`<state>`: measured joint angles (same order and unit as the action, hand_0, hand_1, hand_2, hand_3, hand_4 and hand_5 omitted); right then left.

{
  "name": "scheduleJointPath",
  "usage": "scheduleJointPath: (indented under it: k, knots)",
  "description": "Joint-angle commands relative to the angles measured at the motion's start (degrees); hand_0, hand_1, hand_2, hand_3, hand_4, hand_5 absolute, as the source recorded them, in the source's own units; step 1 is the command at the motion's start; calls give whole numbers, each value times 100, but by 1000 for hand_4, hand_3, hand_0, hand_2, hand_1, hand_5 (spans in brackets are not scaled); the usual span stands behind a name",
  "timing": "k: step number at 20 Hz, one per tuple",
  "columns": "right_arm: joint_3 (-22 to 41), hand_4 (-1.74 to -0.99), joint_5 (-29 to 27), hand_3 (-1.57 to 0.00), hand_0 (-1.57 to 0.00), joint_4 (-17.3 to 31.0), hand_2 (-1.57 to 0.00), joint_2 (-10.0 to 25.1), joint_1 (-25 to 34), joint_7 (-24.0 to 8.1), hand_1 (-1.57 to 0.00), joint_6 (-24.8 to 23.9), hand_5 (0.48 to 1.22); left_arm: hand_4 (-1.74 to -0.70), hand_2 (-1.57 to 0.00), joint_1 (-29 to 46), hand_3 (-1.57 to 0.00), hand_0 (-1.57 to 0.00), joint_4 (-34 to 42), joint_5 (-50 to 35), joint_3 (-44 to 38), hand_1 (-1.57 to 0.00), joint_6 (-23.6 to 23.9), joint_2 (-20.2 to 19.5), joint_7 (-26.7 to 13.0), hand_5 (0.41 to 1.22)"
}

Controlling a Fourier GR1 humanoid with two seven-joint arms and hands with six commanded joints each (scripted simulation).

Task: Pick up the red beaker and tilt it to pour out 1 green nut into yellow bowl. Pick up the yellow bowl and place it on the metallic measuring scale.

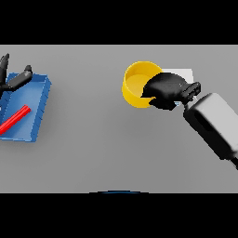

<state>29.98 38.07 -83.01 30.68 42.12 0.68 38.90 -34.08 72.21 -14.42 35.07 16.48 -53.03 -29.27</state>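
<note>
Grey tabletop (107,148), flat and plain, nearest the viewer. Right arm, white and grey, enters from the near right. Right hand (165,89), dark, fingers curled over the right rim of the round yellow bowl (135,83), grasping it. Bowl sits at the far centre-right, its right side over the pale metallic measuring scale (186,74), which shows just behind the hand. Shallow blue rectangular tray (41,104), far left, holding a slim red object (14,119) lying slantwise. Left hand (13,80), dark, fingers spread loose, above the tray's far corner.
</note>
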Motion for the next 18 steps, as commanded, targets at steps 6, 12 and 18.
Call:
scheduleJointPath:
  k: [6, 12, 18]
  knots:
    - [-317, -1720, 100, -1226, -1571, 830, -1570, 272, 224, 68, -1571, -455, 1221, -806, 1, 13, 1, 1, 106, 66, 63, 1, 35, -66, -282, 739]
    - [-522, -1720, 150, -1172, -1571, 1876, -1571, 323, 322, 187, -1571, -955, 1221, -832, 1, 40, 1, 1, 284, 75, 85, 1, 126, -107, -538, 773]
    - [-467, -1723, 325, -1308, -1571, 3054, -1571, 232, 442, 445, -1571, -1493, 1221, -818, 1, 98, 1, 1, 262, 31, 33, 1, 90, -169, -524, 756]
